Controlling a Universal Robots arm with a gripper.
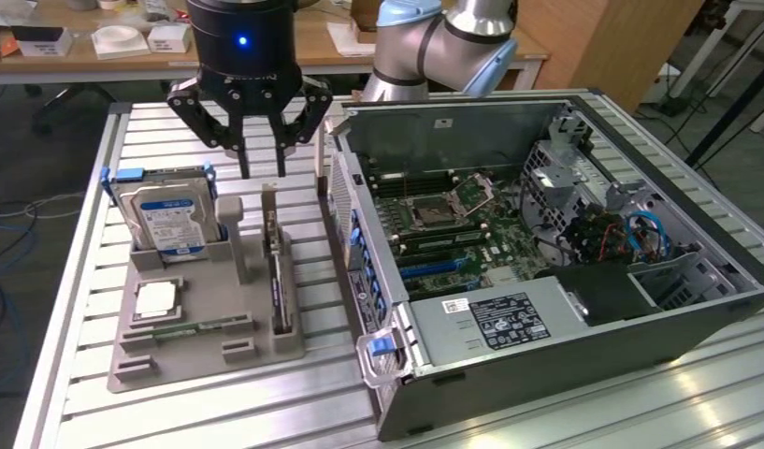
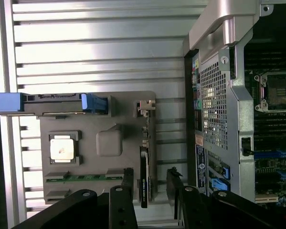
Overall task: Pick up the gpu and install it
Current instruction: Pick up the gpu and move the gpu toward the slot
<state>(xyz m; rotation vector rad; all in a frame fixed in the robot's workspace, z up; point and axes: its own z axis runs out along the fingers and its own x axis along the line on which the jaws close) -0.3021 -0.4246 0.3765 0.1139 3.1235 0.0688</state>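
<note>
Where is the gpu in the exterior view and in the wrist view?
Exterior view: the gpu stands on edge in the grey tray, on its side nearest the computer case, below the gripper.
Wrist view: the gpu stands in the tray's slot, next to the case.
Shared landmark: the blue-handled hard drive.

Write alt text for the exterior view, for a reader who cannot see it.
The arm's open gripper hangs over the gpu, which stands on edge in a grey tray on a slatted table. A hard drive stands in the same tray; an open computer case sits at the exterior view's right.
</note>
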